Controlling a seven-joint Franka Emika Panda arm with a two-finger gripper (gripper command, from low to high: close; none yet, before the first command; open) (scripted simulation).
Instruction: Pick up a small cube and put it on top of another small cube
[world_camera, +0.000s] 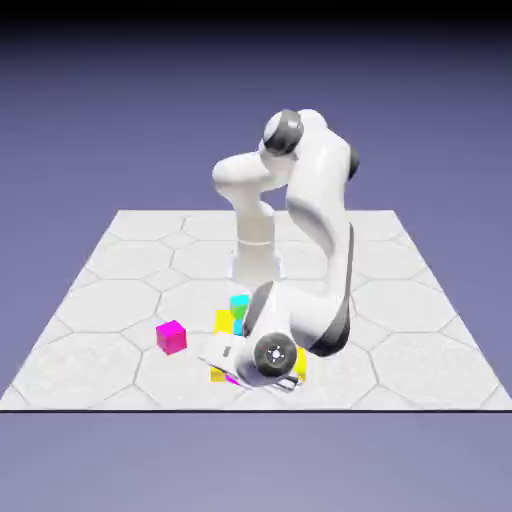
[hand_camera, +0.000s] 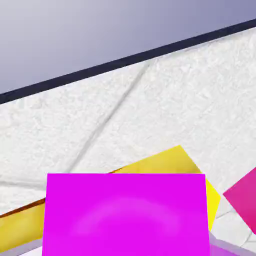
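Observation:
The small cube, violet-tinged magenta, fills the bottom middle of the hand view and hides both fingertips. My gripper is shut on it, low over the table near the front edge, with the arm folded down above it. Only a sliver of the cube peeks out under the hand in the exterior view. Behind the cube lies a flat yellow slab. A pale violet surface shows just under the held cube at the bottom corners; I cannot tell what it is.
A hot-pink cube sits on the table toward the exterior view's left, and its corner shows at the hand view's right edge. A cyan cube and yellow pieces lie behind the hand. The table's front edge is close.

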